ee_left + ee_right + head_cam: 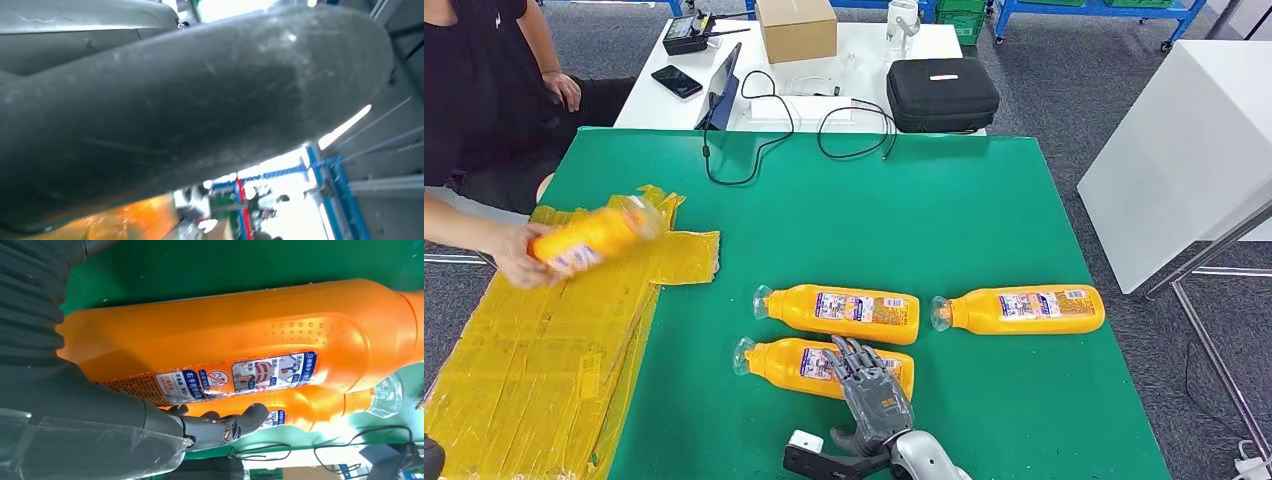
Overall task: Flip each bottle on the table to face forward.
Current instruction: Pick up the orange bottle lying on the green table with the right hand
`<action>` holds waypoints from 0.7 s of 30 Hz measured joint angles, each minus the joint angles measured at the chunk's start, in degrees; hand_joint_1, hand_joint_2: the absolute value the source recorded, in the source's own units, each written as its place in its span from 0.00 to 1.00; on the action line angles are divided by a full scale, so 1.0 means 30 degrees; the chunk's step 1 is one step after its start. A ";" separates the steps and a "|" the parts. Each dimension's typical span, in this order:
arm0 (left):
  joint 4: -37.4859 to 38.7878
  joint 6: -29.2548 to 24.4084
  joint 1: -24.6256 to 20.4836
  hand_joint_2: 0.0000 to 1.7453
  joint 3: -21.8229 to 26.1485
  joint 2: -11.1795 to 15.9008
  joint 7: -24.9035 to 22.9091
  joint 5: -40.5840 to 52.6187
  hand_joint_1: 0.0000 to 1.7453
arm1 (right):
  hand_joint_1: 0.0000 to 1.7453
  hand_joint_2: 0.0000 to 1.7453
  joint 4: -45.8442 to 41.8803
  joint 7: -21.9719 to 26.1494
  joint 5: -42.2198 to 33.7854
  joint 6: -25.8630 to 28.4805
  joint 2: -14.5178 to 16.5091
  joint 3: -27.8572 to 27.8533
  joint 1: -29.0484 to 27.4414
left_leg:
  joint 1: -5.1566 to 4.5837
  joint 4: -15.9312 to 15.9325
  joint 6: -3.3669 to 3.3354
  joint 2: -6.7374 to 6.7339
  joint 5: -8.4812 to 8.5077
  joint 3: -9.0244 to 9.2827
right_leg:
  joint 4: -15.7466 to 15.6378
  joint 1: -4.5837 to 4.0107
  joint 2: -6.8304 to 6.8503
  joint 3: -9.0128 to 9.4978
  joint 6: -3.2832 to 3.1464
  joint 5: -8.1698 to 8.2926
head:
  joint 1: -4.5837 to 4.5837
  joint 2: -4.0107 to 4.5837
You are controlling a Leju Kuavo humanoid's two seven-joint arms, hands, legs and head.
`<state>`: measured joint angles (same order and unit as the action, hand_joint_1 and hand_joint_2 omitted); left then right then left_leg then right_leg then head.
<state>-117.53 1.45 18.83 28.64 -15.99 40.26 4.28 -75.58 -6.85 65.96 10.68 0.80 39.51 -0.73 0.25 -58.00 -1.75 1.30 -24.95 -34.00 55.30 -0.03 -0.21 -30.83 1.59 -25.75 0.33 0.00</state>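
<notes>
The R hand (871, 385) rested on the near bottle (799, 365), fingers spread over its base end at about 6 o'clock on the green table (984, 210). Judging by the wrist cam, fingers (235, 425) were draped across the body, not yet wrapped round it; so open, holding nothing. The L hand's state can't be told: its wrist cam was blurred, with a big grey shape up close.

Key relation: the near bottle lay on its side, long axis running 9-to-3 across the table, cap toward 9, base toward 3. The hand came in from 6, so roughly square to that axis. That probably suits rolling the bottle about its own length. The R hand was clearly the one on it.

Two more bottles lay parallel: the mid bottle (839, 313) just beyond at 12 from the near one, nearly touching it, and the right bottle (1021, 309) off toward 2. Labels showed on all three.

Risk, as I judged it: a roll toward 12 could nudge the mid bottle, given the tight gap.

At 9 o'clock, a person's hand (516, 256) gripped a fourth bottle (589, 238) over the yellow sheet (544, 350).
</notes>
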 joint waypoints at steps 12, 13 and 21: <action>-0.1920 -0.0660 0.0307 0.00 0.0324 -0.0904 -0.0002 0.0948 0.00 | 0.00 1.00 0.0897 -0.1372 0.1008 -0.1612 -0.0224 0.0323 0.0774 | 0.0007 0.0001 0.0015 -0.0017 -0.0018 0.0079 | -0.0004 -0.0001 -0.0003 -0.0042 -0.0007 -0.0009 | 0.0000 0.0000; -0.1984 -0.0756 0.0335 0.00 0.0269 -0.0935 -0.0002 0.1026 0.00 | 0.00 1.00 0.1167 -0.1567 0.1177 -0.1665 -0.0193 0.0354 0.0965 | 0.0007 0.0002 0.0029 -0.0016 -0.0034 0.0113 | -0.0007 -0.0001 -0.0003 -0.0055 -0.0014 -0.0017 | 0.0000 0.0000; -0.2191 -0.1127 0.0704 0.00 -0.0116 -0.1051 0.0000 0.1488 0.00 | 0.00 1.00 0.1809 -0.2816 0.2310 -0.1200 -0.0013 0.0499 0.1429 | 0.0008 0.0007 0.0015 -0.0003 -0.0007 0.0168 | -0.0014 -0.0003 -0.0001 -0.0038 -0.0052 -0.0022 | -0.0002 0.0000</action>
<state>-124.10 -1.93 20.94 28.29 -19.15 40.26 8.75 -70.15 -15.30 72.89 7.08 0.76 41.01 3.55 0.28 -57.98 -1.71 1.29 -24.97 -33.50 55.25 -0.04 -0.21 -30.95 1.44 -25.81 0.33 0.00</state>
